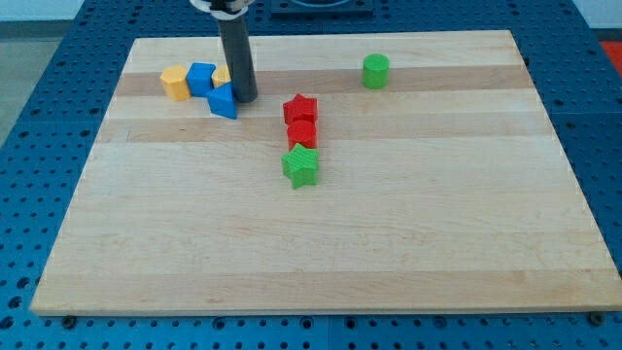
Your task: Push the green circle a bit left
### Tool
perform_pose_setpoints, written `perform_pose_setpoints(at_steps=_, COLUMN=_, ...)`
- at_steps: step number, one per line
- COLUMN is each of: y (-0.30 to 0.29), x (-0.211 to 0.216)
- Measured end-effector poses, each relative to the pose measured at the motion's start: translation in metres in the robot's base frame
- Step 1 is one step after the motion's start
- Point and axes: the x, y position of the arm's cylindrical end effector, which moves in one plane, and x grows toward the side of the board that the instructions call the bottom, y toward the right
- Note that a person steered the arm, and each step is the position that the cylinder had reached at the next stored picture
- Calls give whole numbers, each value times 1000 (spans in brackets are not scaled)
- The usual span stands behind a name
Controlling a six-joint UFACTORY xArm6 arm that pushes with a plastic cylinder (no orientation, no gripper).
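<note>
My tip [244, 99] holds nothing and sits by the blue blocks [223, 101], far from the green circle [375, 71]. I have not pushed it yet.

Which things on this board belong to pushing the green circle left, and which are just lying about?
Belongs to the job:
- green round cylinder block, near the view's top right
- my tip, far off to its left, beside the blue blocks

Just lying about:
- green star block
- red star block
- red block
- two blue blocks
- two yellow blocks
- wooden board
</note>
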Motion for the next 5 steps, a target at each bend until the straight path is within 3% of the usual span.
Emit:
perform_pose_setpoints(at_steps=2, y=5, x=-9)
perform_pose_setpoints(at_steps=5, y=120, x=-119)
